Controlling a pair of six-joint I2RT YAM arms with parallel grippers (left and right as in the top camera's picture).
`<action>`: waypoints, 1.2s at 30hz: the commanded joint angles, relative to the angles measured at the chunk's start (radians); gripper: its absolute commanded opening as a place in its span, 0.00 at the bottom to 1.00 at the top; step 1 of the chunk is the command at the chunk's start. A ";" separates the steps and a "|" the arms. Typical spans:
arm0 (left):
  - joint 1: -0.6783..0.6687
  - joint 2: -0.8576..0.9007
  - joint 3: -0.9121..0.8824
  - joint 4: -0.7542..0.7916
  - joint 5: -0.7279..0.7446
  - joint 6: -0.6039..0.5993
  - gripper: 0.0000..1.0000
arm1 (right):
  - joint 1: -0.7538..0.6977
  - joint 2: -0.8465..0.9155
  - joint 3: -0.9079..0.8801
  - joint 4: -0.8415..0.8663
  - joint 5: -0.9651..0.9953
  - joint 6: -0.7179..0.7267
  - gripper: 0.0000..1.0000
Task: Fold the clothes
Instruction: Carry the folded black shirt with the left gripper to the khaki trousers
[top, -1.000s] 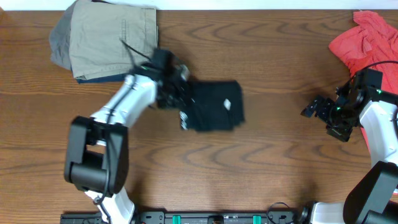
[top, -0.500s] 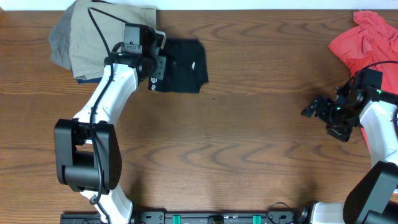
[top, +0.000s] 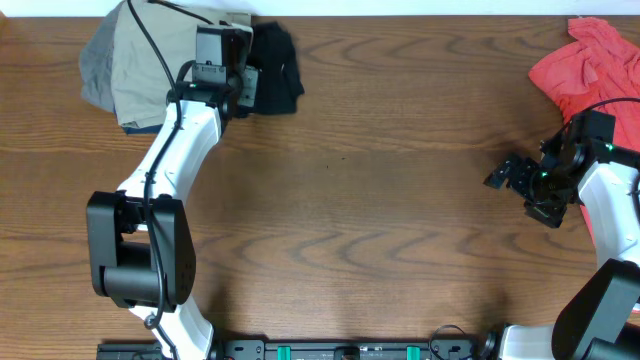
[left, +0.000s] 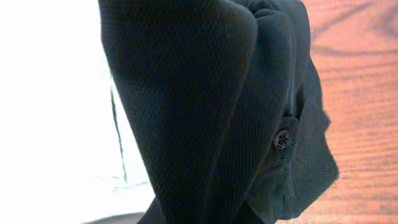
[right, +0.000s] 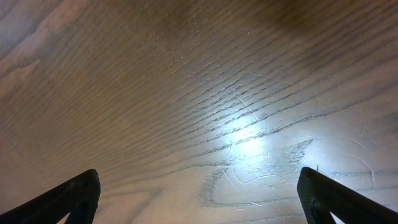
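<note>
From above, the left pincer (top: 243, 88) sits at the upper left of the frame, pinching the left edge of the folded black shirt (top: 275, 80). The shirt lies by the desk's (top: 380, 220) top edge, just beside the khaki garment (top: 160, 65). A coral-red shirt (top: 585, 65) fills the upper right corner, and the right pincer (top: 500, 176) hangs at the right side.

In the left wrist view, black fabric with a small button (left: 283, 139) covers most of the frame.

In the right wrist view, the fingertips (right: 74, 196) are spread wide over bare wood.
</note>
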 joint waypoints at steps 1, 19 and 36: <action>0.006 -0.005 0.078 0.020 -0.040 -0.029 0.06 | -0.004 -0.005 0.015 0.000 0.003 0.006 0.99; -0.008 -0.081 0.147 0.013 -0.028 -0.172 0.06 | -0.004 -0.005 0.015 0.000 0.003 0.006 0.99; -0.011 -0.117 0.146 -0.027 -0.028 -0.205 0.06 | -0.004 -0.005 0.015 0.000 0.003 0.006 0.99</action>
